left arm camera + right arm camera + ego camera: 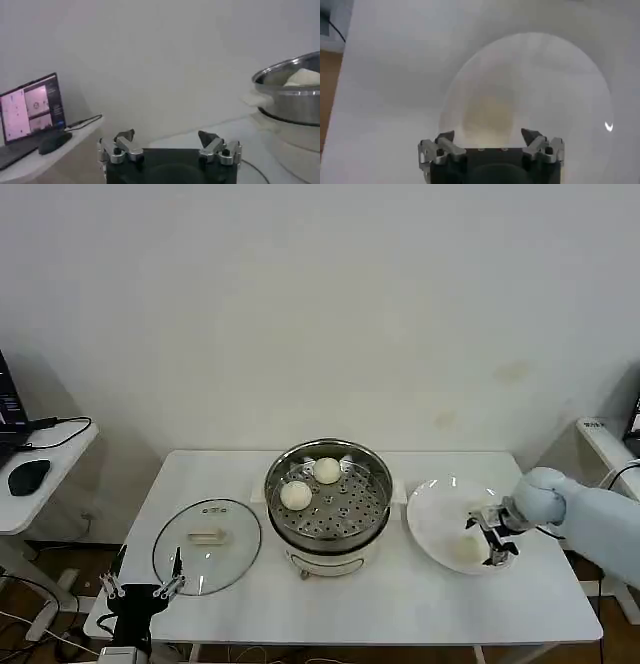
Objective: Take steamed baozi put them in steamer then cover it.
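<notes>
Item 1, steamer [328, 506]: stands at the middle of the table [250, 604], uncovered, perforated tray exposed, so that buns can be lowered straight in. It serves as the landmark below.

Item 2, baozi in the steamer: two in plain sight, one at the tray's left side [295, 495], one toward the back [327, 471]; a third pale shape [346, 463] sits behind, against the far wall, partly hidden.

Item 3, baozi on the plate [466, 548]: one of the two remaining buns, lying on the near-right part of the white plate [430, 519], which sits just right of the steamer. Judged the next to be carried across.

Item 4, right gripper [494, 540]: right of the steamer, low over the plate, fingers spread apart and holding nothing. The bun lies directly ahead of and between the opened fingertips in the right wrist view [487, 117], not yet enclosed; the pose reads as a lineup for the pick.

Item 5, cover [207, 545]: flat on the table left of the steamer, handle up, apparently parked clear until loading is done.

Item 6, left gripper [140, 582]: front-left of the steamer, at the cover's near edge, fingers apart, empty, waiting.
</notes>
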Available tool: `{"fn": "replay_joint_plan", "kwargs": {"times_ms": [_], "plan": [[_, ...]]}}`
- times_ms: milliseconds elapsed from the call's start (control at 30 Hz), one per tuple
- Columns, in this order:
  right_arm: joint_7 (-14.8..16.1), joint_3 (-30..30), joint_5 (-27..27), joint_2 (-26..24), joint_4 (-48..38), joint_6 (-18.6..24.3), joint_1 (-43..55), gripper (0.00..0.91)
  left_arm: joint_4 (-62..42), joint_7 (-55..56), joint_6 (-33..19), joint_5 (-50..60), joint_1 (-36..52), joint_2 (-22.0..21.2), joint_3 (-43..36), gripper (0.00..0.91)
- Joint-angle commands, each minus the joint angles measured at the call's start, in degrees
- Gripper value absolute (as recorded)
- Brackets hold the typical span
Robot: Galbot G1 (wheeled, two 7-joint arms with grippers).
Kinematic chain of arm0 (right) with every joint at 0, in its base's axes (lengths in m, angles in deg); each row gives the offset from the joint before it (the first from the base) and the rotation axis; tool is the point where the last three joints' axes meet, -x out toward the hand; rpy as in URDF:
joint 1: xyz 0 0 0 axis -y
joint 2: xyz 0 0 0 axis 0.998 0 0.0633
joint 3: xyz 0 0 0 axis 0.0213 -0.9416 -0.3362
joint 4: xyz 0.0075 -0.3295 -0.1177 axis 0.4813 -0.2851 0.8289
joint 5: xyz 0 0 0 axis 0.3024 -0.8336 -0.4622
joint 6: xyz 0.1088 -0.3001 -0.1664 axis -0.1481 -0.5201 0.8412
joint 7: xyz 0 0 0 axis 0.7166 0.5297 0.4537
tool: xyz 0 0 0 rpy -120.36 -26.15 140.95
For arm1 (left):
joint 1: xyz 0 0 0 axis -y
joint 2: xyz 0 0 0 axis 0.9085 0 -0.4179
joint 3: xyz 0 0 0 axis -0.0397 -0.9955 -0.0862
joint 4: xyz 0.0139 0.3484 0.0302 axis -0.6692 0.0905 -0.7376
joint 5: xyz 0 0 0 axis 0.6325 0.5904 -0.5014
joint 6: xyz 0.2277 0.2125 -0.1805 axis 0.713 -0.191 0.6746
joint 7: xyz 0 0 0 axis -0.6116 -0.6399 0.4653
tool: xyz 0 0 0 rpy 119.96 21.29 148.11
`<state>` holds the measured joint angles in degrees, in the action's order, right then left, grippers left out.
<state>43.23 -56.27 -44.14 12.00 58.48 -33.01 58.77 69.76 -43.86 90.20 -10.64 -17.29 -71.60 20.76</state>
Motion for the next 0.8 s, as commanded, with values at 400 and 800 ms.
{"fn": "replay_joint_plan", "kwargs": {"times_ms": [400,800], "plan": [[0.9,0.5,-0.2,2.1,-1.8,-1.5,-1.1,0.464,0.4,0.0,-0.2,0.0,-0.5,-0.4,0.4,0.907],[1.0,0.0,2.1,-1.4,2.1,-2.0,6.5,0.464,0.8,0.0,-0.4,0.0,-0.9,-0.3,0.7,0.907]]}}
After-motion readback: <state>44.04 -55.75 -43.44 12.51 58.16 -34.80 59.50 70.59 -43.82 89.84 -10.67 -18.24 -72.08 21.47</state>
